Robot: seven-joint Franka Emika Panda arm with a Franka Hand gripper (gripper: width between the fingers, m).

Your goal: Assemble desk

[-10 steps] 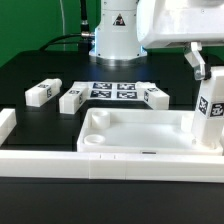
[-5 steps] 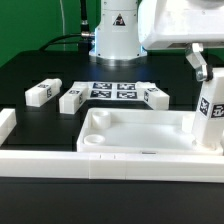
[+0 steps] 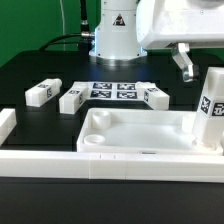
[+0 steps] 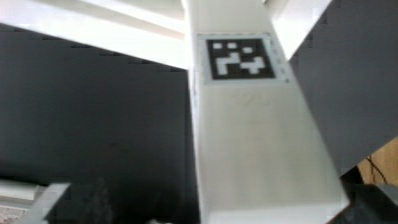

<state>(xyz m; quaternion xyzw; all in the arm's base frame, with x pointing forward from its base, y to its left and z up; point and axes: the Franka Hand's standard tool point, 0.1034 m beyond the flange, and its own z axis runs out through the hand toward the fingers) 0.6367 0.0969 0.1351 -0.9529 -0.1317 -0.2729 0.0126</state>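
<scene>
The white tray-like tabletop point(image 3: 120, 133) lies at the front of the table. One white square leg point(image 3: 211, 108) with a tag stands upright in its corner on the exterior view's right. My gripper point(image 3: 202, 64) is at the top of that leg. Its one visible finger point(image 3: 184, 62) stands apart from the leg, so the jaws are open; the other finger is hidden. In the wrist view the leg point(image 4: 246, 130) fills the middle. Three more legs lie flat behind the tabletop: the first point(image 3: 40, 92), the second point(image 3: 72, 97) and the third point(image 3: 155, 96).
The marker board point(image 3: 112, 91) lies between the loose legs, in front of the arm's base point(image 3: 115, 35). A long low white border wall point(image 3: 90, 160) runs along the front, with a short piece point(image 3: 6, 124) at the exterior view's left.
The visible finger has moved away from the upright leg toward the exterior view's left, letting it go. The leg stays standing in the tabletop corner.
</scene>
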